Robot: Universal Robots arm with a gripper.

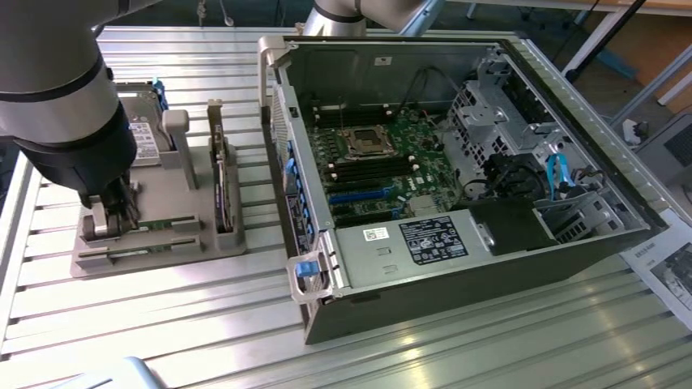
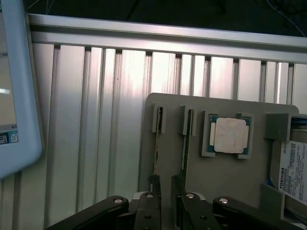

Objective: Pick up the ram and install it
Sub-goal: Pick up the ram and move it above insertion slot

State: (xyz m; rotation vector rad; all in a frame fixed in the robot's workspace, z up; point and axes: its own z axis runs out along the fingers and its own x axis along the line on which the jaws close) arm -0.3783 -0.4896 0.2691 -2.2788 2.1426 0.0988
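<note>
Two thin green ram sticks stand on edge in neighbouring slots of a grey holder [image 2: 225,177]. In the wrist view one ram [image 2: 185,151] and the other [image 2: 157,153] run lengthwise toward my fingers. My gripper [image 2: 166,186] is open and low over the near ends of these slots. Each dark finger sits about in line with one stick, and bare grey holder shows between them. In the exterior view the gripper [image 1: 113,220] hangs under the arm at the holder's front left, with a green ram [image 1: 162,222] just beside it.
The holder [image 1: 162,190] also carries a hard drive [image 1: 141,134], an upright dark expansion card [image 1: 222,194] and a square processor [image 2: 230,135]. The open computer case [image 1: 454,162] lies at the exterior view's right, memory slots [image 1: 373,170] on its board. A pale blue-edged object [image 2: 14,96] lies nearby.
</note>
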